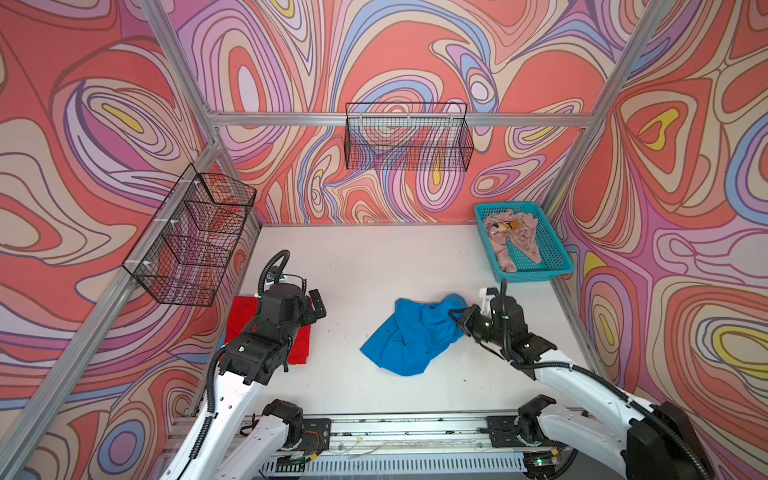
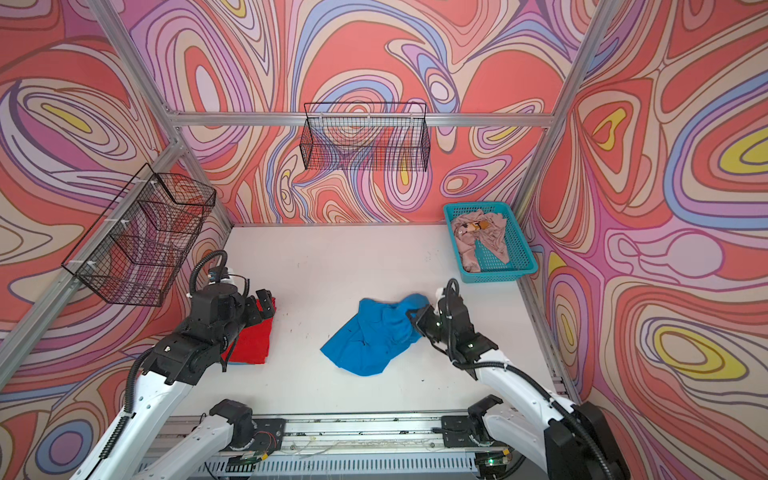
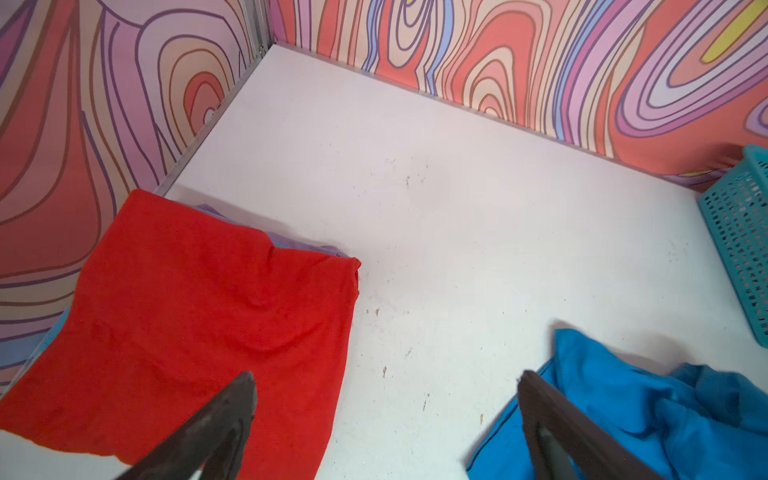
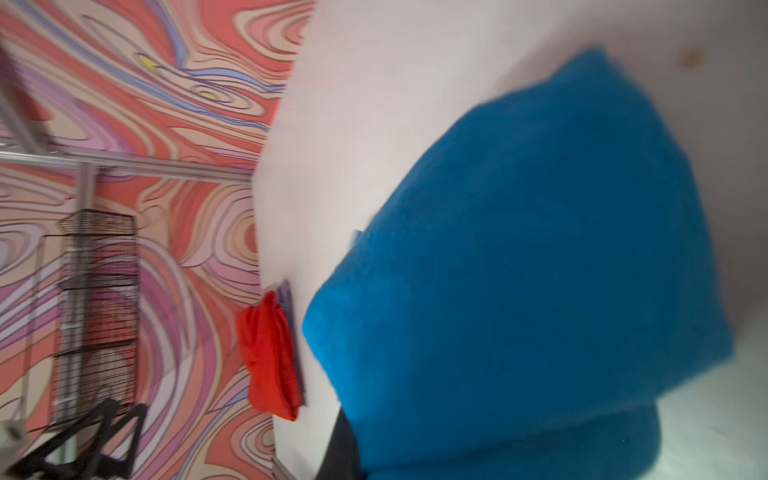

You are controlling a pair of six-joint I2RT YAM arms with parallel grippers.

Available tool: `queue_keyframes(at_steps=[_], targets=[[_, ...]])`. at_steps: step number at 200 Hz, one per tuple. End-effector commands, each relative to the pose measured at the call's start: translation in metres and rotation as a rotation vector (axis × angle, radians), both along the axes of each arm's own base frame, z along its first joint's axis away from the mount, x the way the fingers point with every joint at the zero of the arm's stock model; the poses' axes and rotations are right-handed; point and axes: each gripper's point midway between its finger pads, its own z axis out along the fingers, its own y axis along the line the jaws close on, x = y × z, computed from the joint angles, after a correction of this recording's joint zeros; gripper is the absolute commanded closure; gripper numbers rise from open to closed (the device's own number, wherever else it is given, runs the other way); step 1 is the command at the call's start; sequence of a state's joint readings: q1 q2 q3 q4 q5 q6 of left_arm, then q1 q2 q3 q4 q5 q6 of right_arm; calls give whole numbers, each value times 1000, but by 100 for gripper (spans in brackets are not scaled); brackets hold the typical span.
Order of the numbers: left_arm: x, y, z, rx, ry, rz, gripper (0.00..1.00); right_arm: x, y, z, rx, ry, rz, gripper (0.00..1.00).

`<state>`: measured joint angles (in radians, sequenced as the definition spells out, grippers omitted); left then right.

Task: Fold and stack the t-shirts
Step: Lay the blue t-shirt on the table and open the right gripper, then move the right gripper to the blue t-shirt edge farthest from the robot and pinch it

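Over at upper right in a top view, beige shirt (image 1: 509, 239) crumpled in a turquoise basket (image 1: 536, 268); at left, red shirt (image 1: 241, 316) half hidden behind the left arm (image 1: 270, 332). Seen only from the wrists: purple cloth (image 3: 291, 241) beneath the red. Spread wide and holding nothing, the left gripper (image 3: 386, 376); clamped on the blue shirt (image 1: 409, 340), mid-table, the right gripper (image 1: 455, 316).

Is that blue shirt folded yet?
No. The blue shirt lies crumpled on the table, one end pinched by the right gripper.
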<state>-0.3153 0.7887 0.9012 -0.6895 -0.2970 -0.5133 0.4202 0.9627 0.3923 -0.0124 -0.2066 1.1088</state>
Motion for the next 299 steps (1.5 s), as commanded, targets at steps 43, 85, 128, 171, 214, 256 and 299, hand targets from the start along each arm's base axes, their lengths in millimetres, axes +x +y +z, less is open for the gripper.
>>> queue_keyframes(at_steps=[43,85,128,171,214,256,299], targets=[[-1,-1,-10,3,53,4,0,6,-96,78,-509,-122,-282,35],[-1,-1,-10,-1,56,0,0,27,-92,106,-610,-97,-247,22],[-2,-3,-12,-7,67,-9,0,37,-63,133,-513,-199,-134,26],[-1,-5,-13,-16,74,-14,0,67,17,74,-668,-56,231,26],[-1,-5,-17,-13,87,-15,0,84,69,21,-975,53,478,22],[-1,-6,-19,-10,101,-20,0,89,64,-22,-1235,146,534,34],[0,-7,-20,-14,104,-25,0,88,54,-54,-1332,212,578,45]])
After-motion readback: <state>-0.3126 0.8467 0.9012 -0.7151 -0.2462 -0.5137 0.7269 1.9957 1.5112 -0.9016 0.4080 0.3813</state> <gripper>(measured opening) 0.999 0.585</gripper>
